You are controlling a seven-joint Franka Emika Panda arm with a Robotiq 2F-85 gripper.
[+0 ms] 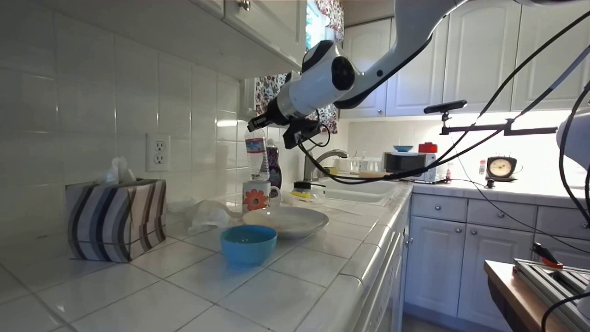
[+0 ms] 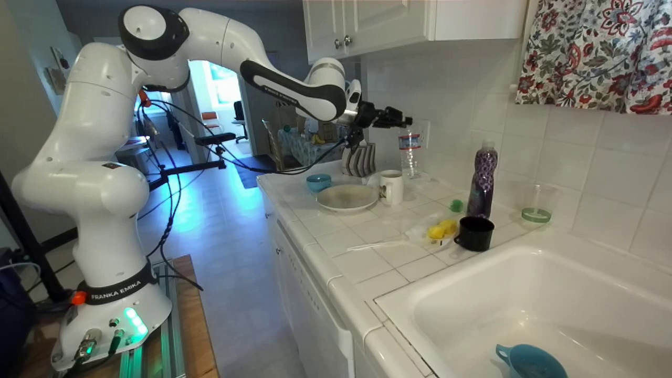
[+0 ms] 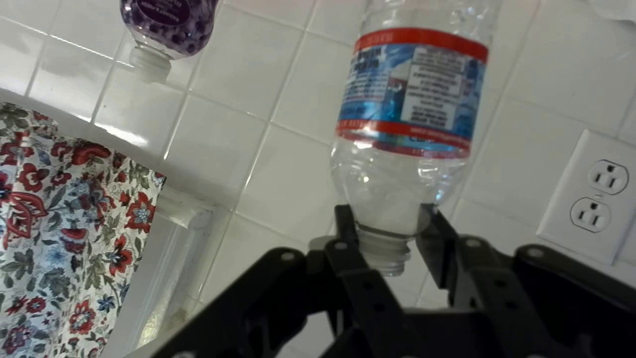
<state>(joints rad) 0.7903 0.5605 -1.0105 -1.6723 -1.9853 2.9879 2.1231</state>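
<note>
– white kitchen, tiled counter. what shows in an exterior view?
– bottle at six o'clock from the gripper, long axis near upright, leaning slightly. the mug hides its foot.
– and what can be read?
– in an exterior view, "franka emika" on the robot's base. bottle at six from the gripper again, mug nearer seven; i can't tell whether the bottle rests on the counter.
– wrist view?
– fingers clenched on the bottle at neck and shoulder, by the look of it. from them it runs toward just past twelve. no cap shows on the threads.
– brand?
– label red and blue, its lines upside down, too small to read. detergent at ten from the bottle, outlet at four.
</note>
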